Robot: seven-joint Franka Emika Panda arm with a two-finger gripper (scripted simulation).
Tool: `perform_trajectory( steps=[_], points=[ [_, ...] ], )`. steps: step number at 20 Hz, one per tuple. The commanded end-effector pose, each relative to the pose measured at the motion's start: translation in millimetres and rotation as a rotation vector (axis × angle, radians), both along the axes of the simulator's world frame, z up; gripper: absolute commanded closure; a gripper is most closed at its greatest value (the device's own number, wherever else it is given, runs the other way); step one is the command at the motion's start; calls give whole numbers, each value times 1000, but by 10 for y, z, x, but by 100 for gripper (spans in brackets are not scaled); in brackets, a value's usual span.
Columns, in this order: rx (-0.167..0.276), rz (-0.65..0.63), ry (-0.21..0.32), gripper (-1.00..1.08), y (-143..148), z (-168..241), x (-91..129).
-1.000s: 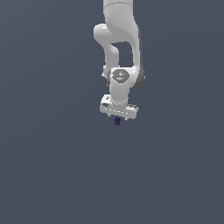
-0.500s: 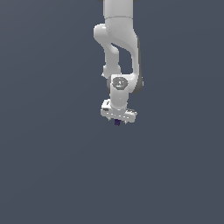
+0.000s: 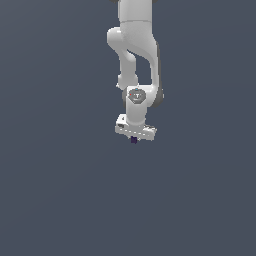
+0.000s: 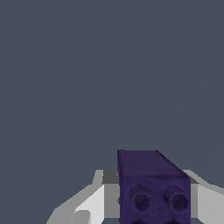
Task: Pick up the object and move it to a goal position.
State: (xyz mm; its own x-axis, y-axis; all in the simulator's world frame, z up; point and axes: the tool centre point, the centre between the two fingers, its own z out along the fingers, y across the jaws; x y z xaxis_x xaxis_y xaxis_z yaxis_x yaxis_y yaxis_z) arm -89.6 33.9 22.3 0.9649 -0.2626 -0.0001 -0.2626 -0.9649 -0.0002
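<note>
Block [image 4: 154, 188], dark purple-blue, sits clamped in the white hand [image 3: 134, 138] of the arm [image 3: 135, 60]. In the wrist view it fills the space between the two pale fingers [image 4: 89, 205], one on each side of it and both pressed against its flanks, so the hand is closed on it. The face turned to the wrist camera carries raised round studs with hollow centres, two side by side and the tops of two more below. From that face a flat, plain side runs straight away from the camera, and this is the block's long axis: it points out along the fingers, away from the palm. The block is longer that way than it is wide across the grip.

In the exterior view the arm hangs down from the top of the picture, bent at its joints, with the hand at its lowest point facing downward. The block [image 3: 134, 140] shows there only as a tiny dark speck poking out just under the hand's white body, near the middle of the picture. Its long axis therefore points roughly downward, though at that size its exact tilt cannot be told. The hand's crossbar is tilted a little, its end at the exterior view's right lower than the other.

Everything around the arm is a flat grey-blue field; whether the block touches any surface cannot be told.
</note>
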Motion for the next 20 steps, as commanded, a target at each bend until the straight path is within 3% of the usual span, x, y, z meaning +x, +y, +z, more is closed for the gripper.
perform_trajectory(
  steps=[1,10,20],
  points=[
    [0,0,0,108,-3,-4,2],
    [0,0,0,108,-175,31,-23],
    [0,0,0,108,-1012,184,-124]
  ],
)
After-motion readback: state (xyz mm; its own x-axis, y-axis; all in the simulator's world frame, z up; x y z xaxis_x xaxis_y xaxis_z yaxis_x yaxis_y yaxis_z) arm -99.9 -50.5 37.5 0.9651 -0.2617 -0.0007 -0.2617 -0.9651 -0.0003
